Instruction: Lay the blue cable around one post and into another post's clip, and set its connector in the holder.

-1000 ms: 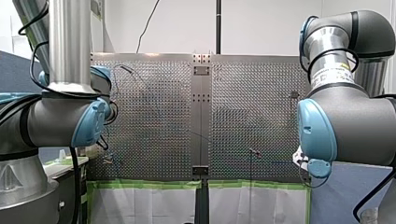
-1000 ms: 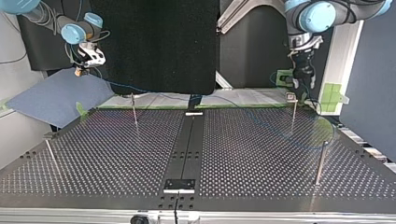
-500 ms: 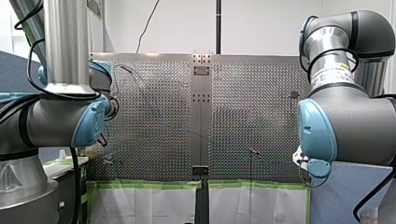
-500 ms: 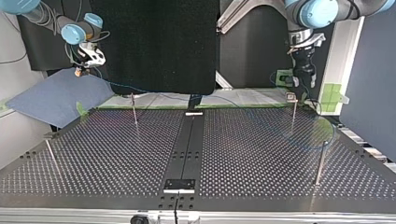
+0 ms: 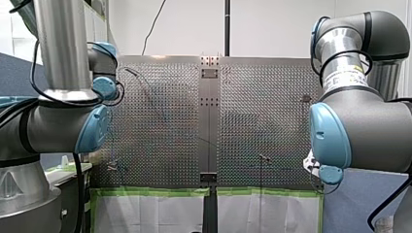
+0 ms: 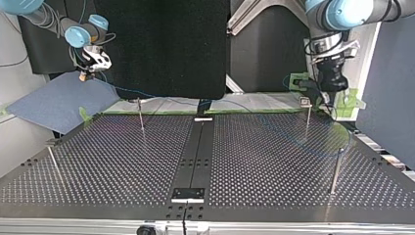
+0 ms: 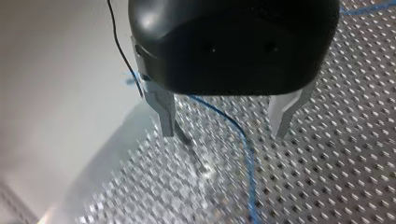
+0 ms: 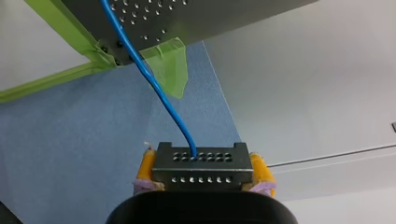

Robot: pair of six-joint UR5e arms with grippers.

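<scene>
My right gripper [image 8: 201, 173] has yellow pads shut on the black connector [image 8: 201, 163], held off the table over a blue mat. The blue cable [image 8: 149, 77] leaves the connector toward the table's corner. In the top view my right gripper [image 6: 91, 68] hangs at the far left, and the cable [image 6: 274, 128] crosses the table to a loop by the right-hand posts. My left gripper [image 7: 224, 133] is open above the perforated plate, with the cable [image 7: 243, 140] running beneath its metal fingers [image 7: 163, 112], not held. In the top view it [image 6: 331, 98] hovers just right of the clip-topped post [image 6: 307, 117].
Other thin posts stand on the table [image 6: 98, 166]: one at the back left [image 6: 141, 116], one at the near left [image 6: 53, 161], one at the right [image 6: 335, 169]. A black bracket [image 6: 188, 194] sits on the centre strip. Green tape lines the far edge [image 6: 244, 111].
My left arm has moved up, with its gripper still open. My right arm has held still with the connector.
</scene>
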